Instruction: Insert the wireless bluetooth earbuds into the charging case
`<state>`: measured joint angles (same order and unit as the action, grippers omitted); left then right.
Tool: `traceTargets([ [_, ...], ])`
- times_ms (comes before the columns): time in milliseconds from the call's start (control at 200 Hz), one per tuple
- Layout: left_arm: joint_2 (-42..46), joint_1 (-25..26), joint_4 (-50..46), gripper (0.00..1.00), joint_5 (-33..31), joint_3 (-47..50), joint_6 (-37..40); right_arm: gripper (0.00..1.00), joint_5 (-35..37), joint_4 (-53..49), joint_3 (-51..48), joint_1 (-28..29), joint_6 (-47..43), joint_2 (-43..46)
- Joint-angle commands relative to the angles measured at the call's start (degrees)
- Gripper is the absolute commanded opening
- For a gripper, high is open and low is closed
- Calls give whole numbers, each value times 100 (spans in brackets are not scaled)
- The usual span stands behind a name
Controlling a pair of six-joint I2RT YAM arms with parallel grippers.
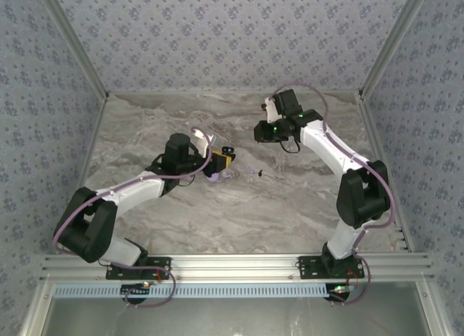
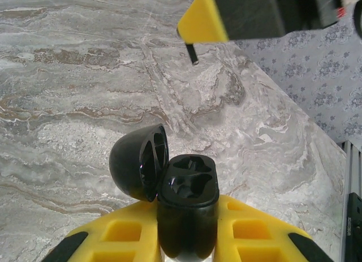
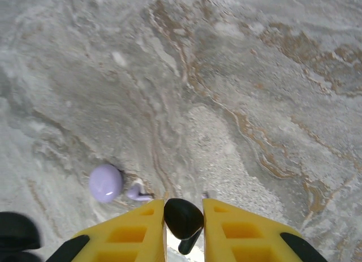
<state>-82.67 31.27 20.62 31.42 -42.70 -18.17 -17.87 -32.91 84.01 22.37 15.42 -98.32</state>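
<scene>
**One bud in hand, both wells waiting**

From above, the left gripper reaches over the grey marbled table with something dark pinched at its yellow fingertips. The right gripper faces it from just beyond. A pale lavender spot lies on the marble beside the left fingers. The rest is too small to tell here.

The left wrist view makes it plain. The left gripper is clamped on a glossy black hinged charging case, which stands between the fingers with its domed lid swung open to one side. Both wells look empty. Ahead of the fingertips, a yellow finger of the right gripper hangs with a thin dark stem poking down.

The right wrist view explains that stem: the right gripper is closed on a small black stemmed earbud. Left of those fingers, a round lavender puck and a smaller lavender bit sit on the table. What they are I cannot tell.

By my reckoning the case is open and one bud is picked up. Seating it, and the second bud, remain.
</scene>
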Motion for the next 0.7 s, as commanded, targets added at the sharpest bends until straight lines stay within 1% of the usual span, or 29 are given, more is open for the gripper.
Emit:
traceTargets([
  [0,-113,21,301,21,-3,-186,-106,22,-332,194,-83,-3,36,297],
  [145,-163,26,402,21,0,-196,-165,22,-522,308,-113,56,50,498],
  [280,-161,31,685,21,39,-119,-195,23,-602,381,-112,175,74,665],
  [455,-195,35,997,20,96,-82,-245,23,-613,485,-95,353,117,879],
  [695,-205,38,1695,20,141,16,-427,23,-515,592,-64,570,222,1038],
])
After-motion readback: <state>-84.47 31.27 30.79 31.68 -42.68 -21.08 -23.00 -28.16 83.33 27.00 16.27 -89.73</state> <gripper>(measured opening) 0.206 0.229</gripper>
